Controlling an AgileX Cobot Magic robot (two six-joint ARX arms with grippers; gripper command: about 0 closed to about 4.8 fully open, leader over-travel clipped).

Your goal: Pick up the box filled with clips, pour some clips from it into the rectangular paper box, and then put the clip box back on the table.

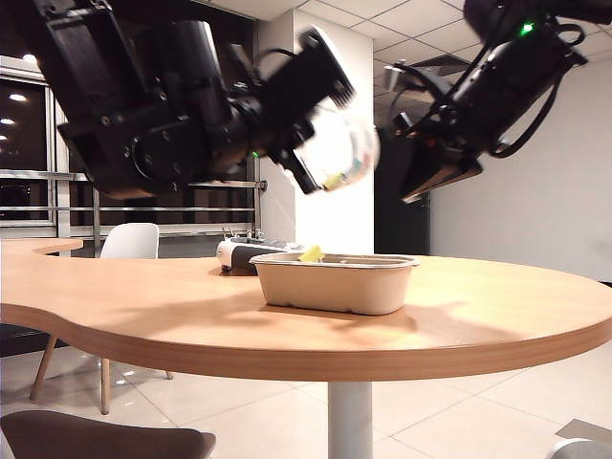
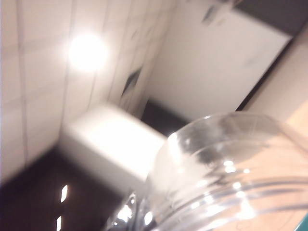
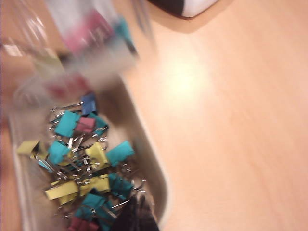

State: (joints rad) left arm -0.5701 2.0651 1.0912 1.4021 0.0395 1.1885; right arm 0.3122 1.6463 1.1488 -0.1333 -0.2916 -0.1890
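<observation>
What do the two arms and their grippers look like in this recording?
Both arms are black and boxy, seen in the exterior view. The left gripper has a black housing with pale edges, blurred. The right gripper ends in a dark wedge-shaped head, with looping black cables and a small green light above it.

Two grippers were up: the left gripper (image 1: 330,134) clamped one clear clip jar (image 1: 337,148), which sat between its fingers, and the right gripper (image 1: 430,182), closed and empty, hung just beside it. Below the fingertips stood one pulp tray (image 1: 335,284) on one table (image 1: 143,306). The binder clips (image 3: 86,168) in it, a tangled heap, were well over a dozen; the blur prevented an exact count.
</observation>
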